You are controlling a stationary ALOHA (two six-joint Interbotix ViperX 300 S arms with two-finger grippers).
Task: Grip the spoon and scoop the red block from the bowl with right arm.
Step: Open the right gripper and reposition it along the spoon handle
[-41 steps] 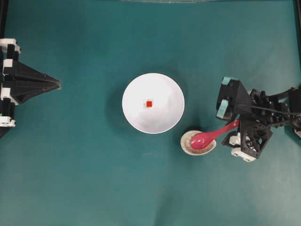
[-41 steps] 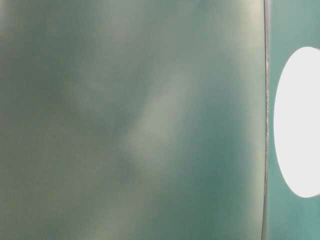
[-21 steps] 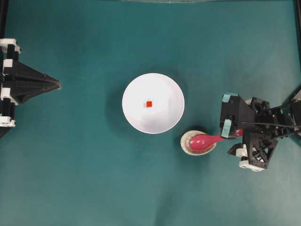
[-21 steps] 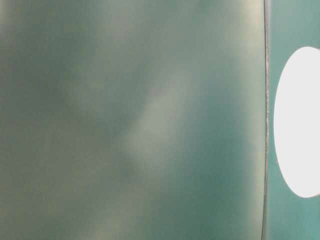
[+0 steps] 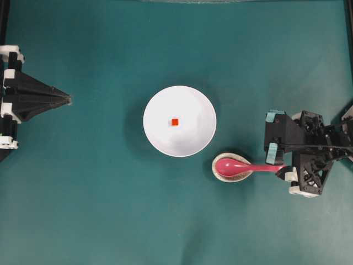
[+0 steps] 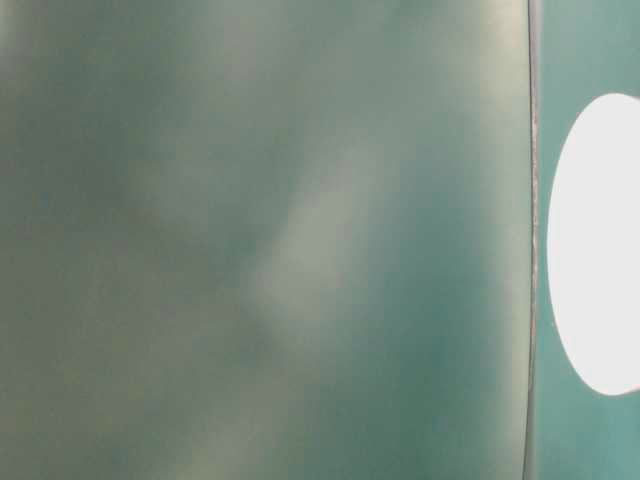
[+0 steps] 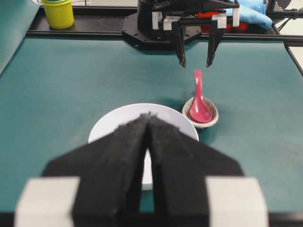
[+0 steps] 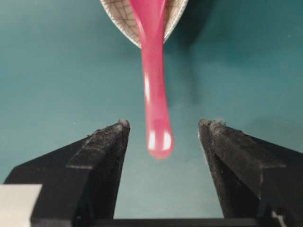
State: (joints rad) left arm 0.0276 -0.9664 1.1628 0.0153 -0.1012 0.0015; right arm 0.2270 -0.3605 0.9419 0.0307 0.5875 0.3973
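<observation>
right pincer agape, red block in bowl

Teal tabletop, two dishes' worth of contents.
White bowl sits near centre, directly on the mat; tiny red block inside it, not on the table itself. Speckled beige spoon rest just beside the bowl's lower-right rim, on the surface, carrying the pink spoon. Spoon handle juts out past the rest, above the mat. Yellow-green cup beyond the far edge.
</observation>
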